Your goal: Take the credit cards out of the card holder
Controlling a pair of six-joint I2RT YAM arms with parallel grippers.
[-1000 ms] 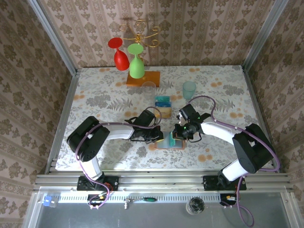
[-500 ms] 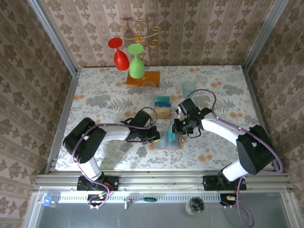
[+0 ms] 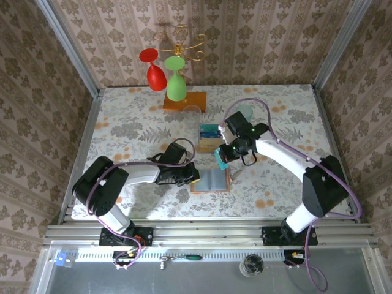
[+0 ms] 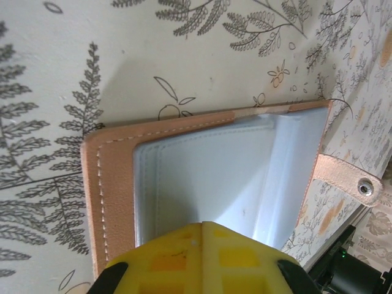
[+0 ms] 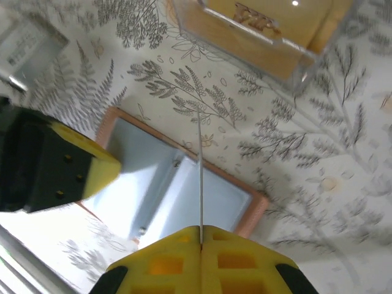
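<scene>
Step in hand: extraction. The right tool (image 3: 222, 158) clamps a thin teal-blue credit card (image 5: 200, 177) above the open salmon-brown folding card holder (image 3: 211, 182) on the bench (image 3: 135, 116). The left tool (image 3: 191, 176), closed, pins the holder's flap. Next: deposit the card by the clear plastic box (image 3: 211, 144).

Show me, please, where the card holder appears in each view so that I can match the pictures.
Top external: the card holder lies open, just below the middle, between the arms.
Left wrist: the card holder spans the middle, above the left gripper.
Right wrist: the card holder sits centre-left, behind an edge-on credit card.
Shared landmark: the yellow-padded left gripper at the holder's edge.
</scene>
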